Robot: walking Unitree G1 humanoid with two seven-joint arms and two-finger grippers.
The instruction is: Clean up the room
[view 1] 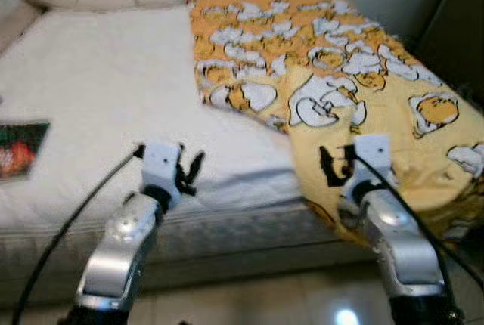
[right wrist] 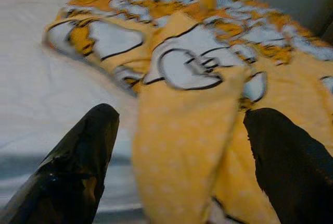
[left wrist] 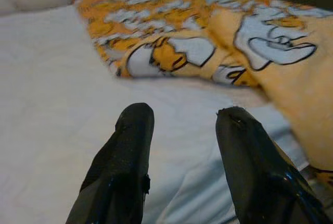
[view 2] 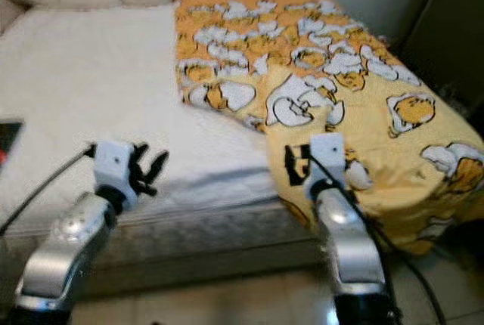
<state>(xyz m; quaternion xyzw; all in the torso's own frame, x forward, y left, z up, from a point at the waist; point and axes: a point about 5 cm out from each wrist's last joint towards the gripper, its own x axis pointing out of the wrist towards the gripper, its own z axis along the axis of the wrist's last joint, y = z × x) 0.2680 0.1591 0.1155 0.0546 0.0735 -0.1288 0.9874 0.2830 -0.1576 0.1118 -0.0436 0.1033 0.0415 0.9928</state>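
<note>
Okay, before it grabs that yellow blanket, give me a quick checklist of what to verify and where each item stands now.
1. Right gripper open: ok, fingers wide apart.
2. Right gripper lined up on the blanket: ok, a yellow fold lies between its fingers.
3. Blanket gripped: not ok, fingers not closed on it.
4. Left gripper open: ok, over the white mattress, holding nothing.
5. Blanket hanging off the bed's near edge: not ok, one corner droops toward the floor.
6. Dark book clear of the blanket: ok, far left.
</note>
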